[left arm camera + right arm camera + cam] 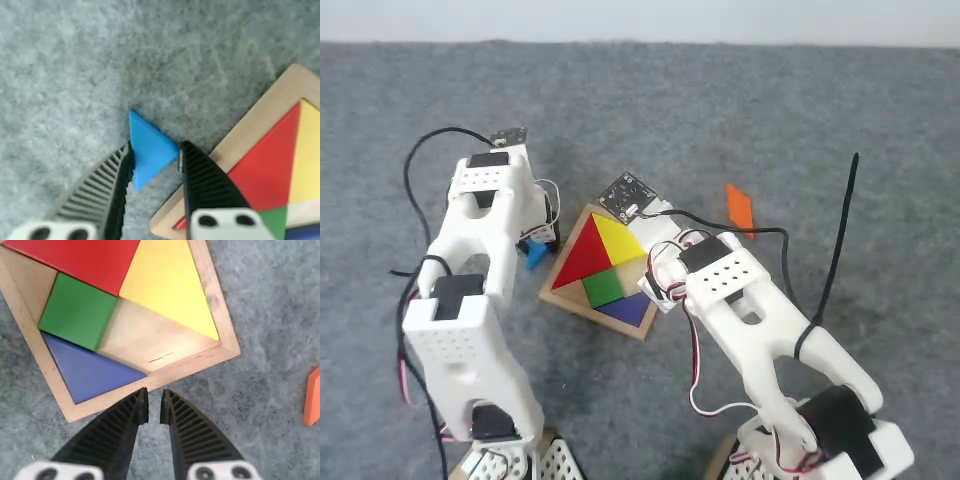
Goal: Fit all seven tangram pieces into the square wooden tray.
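Note:
The square wooden tray [563,255] lies mid-table and holds a red triangle [582,258], a yellow triangle [618,240], a green square [603,286] and a dark blue triangle [628,309]. Bare wood [145,337] shows between them. Just off the tray's left edge, my left gripper [155,160] is shut on a small light blue triangle [146,148] at the carpet. My right gripper [153,407] is shut with nothing in it, just outside the tray rim [222,352] beside the dark blue triangle [90,370]. An orange parallelogram [740,208] lies on the carpet right of the tray.
Grey carpet [740,110] covers the table. A black cable [835,250] runs along my right arm, and another [412,200] loops by the left arm. Both arm bases stand at the near edge.

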### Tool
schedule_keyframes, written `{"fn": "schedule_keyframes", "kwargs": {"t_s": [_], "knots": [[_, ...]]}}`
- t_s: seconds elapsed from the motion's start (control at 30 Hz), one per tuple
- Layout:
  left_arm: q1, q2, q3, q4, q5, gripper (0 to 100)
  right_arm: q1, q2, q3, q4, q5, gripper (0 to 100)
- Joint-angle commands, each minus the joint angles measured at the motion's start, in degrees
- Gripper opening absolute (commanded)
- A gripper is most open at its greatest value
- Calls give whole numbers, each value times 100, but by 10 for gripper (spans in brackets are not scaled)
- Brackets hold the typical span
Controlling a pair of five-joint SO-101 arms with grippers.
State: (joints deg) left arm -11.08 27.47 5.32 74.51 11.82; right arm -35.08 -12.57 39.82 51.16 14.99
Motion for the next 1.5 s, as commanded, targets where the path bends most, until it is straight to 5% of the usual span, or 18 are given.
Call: {"fn": "schedule_keyframes", "kwargs": {"t_s": [0.0, 0.47, 1.0, 1.27, 1.47], "knots": [[-62, 53, -110, 18, 53, 76, 57, -365, -70, 48, 88, 54], [-62, -141, 40, -26, -132, 19, 66, -374, -79, 48, 88, 54], [-62, -1626, 1420, -949, -202, 20, 66, -374, -79, 48, 88, 54], [-440, -1556, 1393, -1090, -519, 212, 66, -374, -79, 66, 88, 54], [-378, -1547, 1411, -1310, -510, 217, 48, -374, -79, 84, 88, 54]]}}
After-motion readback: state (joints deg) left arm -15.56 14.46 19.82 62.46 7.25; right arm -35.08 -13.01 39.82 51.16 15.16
